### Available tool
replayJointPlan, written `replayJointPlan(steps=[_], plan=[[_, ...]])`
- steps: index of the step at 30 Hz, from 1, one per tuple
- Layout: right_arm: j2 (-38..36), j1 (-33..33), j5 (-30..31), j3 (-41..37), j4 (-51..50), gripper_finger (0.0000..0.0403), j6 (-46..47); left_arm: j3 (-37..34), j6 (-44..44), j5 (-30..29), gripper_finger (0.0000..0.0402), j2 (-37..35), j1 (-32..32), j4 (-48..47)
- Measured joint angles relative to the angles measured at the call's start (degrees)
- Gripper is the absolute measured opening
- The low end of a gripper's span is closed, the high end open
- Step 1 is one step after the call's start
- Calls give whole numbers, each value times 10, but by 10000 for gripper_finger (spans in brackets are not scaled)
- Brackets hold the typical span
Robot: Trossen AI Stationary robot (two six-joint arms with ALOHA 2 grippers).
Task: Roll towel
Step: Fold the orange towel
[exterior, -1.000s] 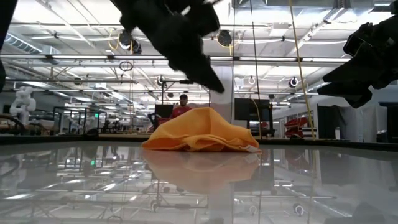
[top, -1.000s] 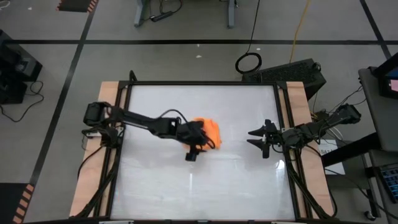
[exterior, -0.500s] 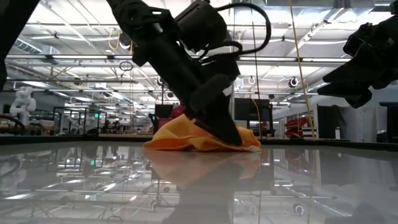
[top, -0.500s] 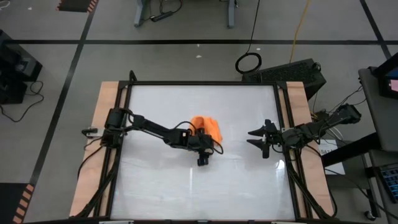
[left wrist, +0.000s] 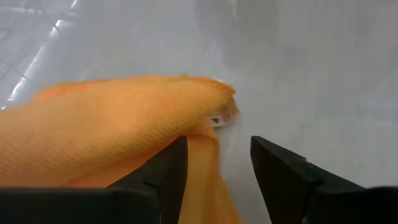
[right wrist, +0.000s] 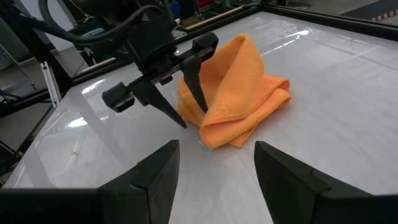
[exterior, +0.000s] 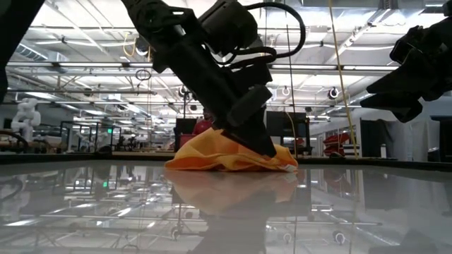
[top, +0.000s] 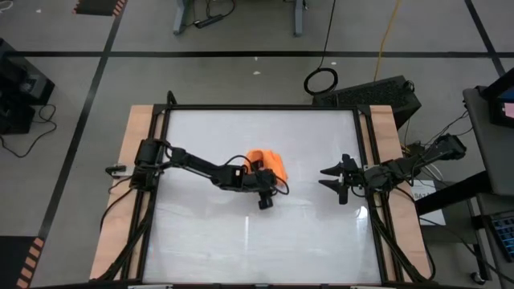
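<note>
Left end effector (top: 271,190) low at the near edge of the towel (top: 266,164), fingers spread to a moderate gap. In the left wrist view one finger (left wrist: 163,171) presses against the orange fabric, a fold of towel (left wrist: 118,127) lying in the gap; the other finger sits on bare bench surface just beside the cloth. Nothing pinched between them. In the low view the fingertips reach down to the towel's front slope (exterior: 229,154), at or just above the bench.

Towel bunched in a small rumpled heap, folded over on itself, near the middle of the white bench (top: 241,249). A small tag shows at its edge in the left wrist view.

Right end effector (top: 330,178) waits well apart from the towel, toward the right side of the bench, raised, fingers half open. Its wrist view looks across to the towel (right wrist: 239,99) and the left end effector (right wrist: 189,102).
</note>
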Motion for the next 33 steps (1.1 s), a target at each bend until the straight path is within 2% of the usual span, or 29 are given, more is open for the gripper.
replayJointPlan(steps=[10,21,28,33], plan=[[0,0,0,0,0,199,0,0,-26,24,151,35,23,13],[0,0,0,0,0,199,0,6,-28,38,88,40,41,51],[0,0,0,0,0,199,0,6,-12,122,12,40,54,46],[0,0,0,0,0,199,0,6,4,175,6,39,53,46]])
